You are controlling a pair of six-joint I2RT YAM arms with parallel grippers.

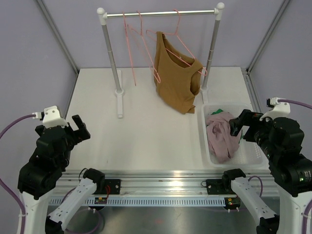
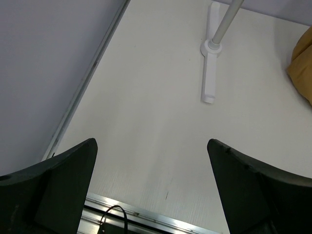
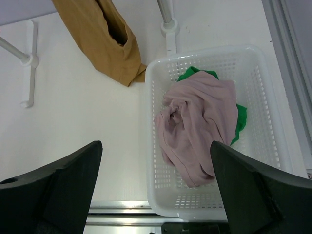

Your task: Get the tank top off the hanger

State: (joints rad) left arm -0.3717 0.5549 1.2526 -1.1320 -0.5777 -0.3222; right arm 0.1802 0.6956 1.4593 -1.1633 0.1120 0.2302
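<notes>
A mustard-brown tank top (image 1: 176, 80) hangs on a pink wire hanger (image 1: 181, 46) from the rail of a small clothes rack (image 1: 161, 13) at the back of the table. Its hem reaches the table. It also shows in the right wrist view (image 3: 102, 39), and its edge in the left wrist view (image 2: 301, 68). My left gripper (image 1: 78, 129) is open and empty at the near left, far from the top. My right gripper (image 1: 242, 126) is open and empty above the near end of the basket.
A white plastic basket (image 1: 253, 153) at the right holds a pink garment (image 1: 222, 136) over a green one (image 3: 240, 117). Two empty pink hangers (image 1: 134, 39) hang left of the tank top. The rack's posts and feet (image 1: 119, 92) stand on the table.
</notes>
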